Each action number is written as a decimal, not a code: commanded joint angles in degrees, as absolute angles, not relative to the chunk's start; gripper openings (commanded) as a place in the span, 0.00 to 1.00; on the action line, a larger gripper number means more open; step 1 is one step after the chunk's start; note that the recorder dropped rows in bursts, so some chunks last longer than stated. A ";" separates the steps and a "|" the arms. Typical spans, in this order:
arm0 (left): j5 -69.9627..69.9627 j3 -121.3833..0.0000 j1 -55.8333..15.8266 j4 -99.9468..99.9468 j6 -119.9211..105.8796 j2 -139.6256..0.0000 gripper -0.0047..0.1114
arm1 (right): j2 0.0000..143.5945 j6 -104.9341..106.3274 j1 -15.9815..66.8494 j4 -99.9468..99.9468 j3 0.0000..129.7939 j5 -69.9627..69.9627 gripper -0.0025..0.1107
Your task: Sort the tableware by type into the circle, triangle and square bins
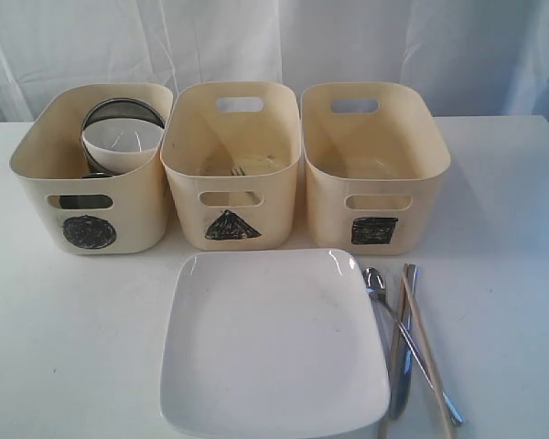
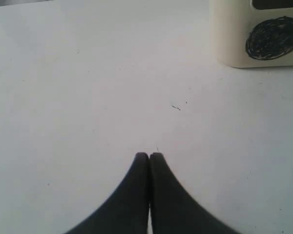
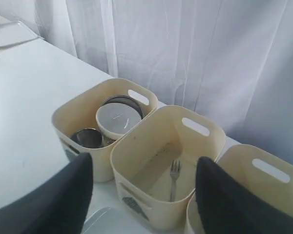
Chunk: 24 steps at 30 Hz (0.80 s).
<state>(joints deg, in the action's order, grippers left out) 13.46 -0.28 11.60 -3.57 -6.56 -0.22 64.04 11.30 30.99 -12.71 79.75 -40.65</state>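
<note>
The right end effector (image 3: 144,195) gaped wide, facing the cream plastic triangle-marked bin (image 3: 136,168), a steel fork (image 3: 174,178) inside. The left end effector (image 2: 149,157) sat closed above the white bench (image 2: 88,97).

cream bins (image 1: 306,155) — black scribbled circle (image 1: 89,231), triangle (image 1: 231,226), square (image 1: 374,230); white plate (image 1: 270,347), white desk (image 1: 73,347), steel cutlery (image 1: 401,357) — black end effector (image 2: 149,157).

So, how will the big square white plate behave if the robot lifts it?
The plate looks glazed and glossy, so it is probably slippery. It lies flat on the table with a low rim, so it is likely hard to get under. It seems ceramic: stiff, rather heavy, possibly breakable.
</note>
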 commanded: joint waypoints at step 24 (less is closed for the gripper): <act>13.31 0.00 11.26 -4.20 -6.42 0.00 0.04 | 29.50 4.22 30.77 -8.25 67.94 -69.96 0.53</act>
